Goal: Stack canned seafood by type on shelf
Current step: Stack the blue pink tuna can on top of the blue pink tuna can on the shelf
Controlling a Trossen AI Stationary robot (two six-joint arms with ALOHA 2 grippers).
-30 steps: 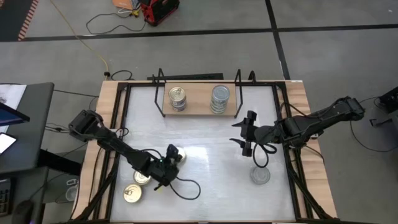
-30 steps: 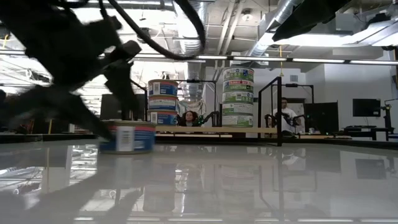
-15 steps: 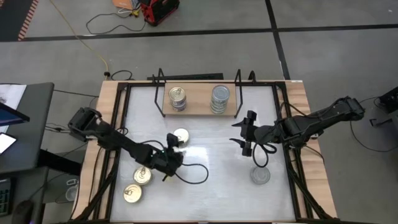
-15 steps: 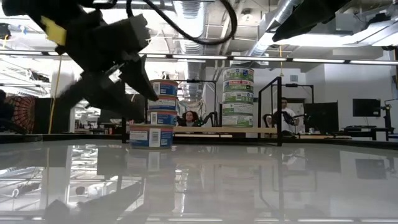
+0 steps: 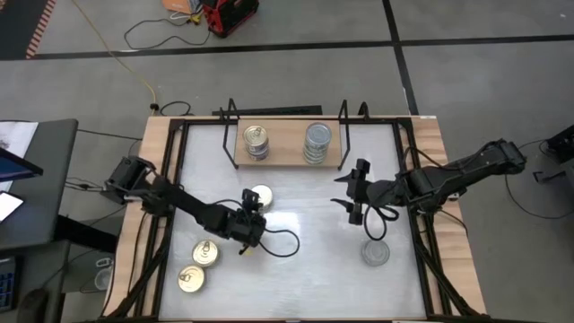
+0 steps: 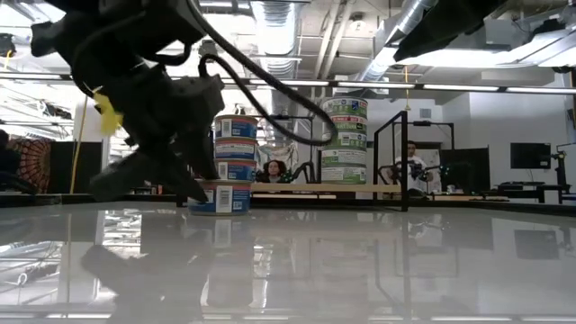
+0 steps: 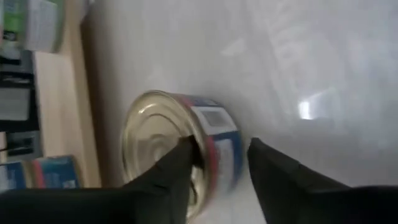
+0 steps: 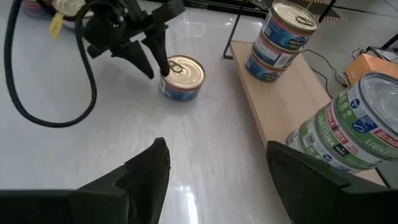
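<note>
The surface (image 5: 305, 269) is glossy white with wooden edges, standing on a grey concrete floor (image 5: 466, 81) crossed by dark seam lines. At 11 o'clock from the surface lies a red and black case (image 5: 229, 15) with a yellow cable (image 5: 134, 72) trailing across the floor. At 9 o'clock stands a dark desk (image 5: 40, 179). Seen level, the room behind is a workshop: silver ducts (image 6: 396, 27) and strip lights (image 6: 378, 86) overhead, a dark monitor (image 6: 529, 156) at 3 o'clock, and two seated people (image 6: 411, 165) far off.
</note>
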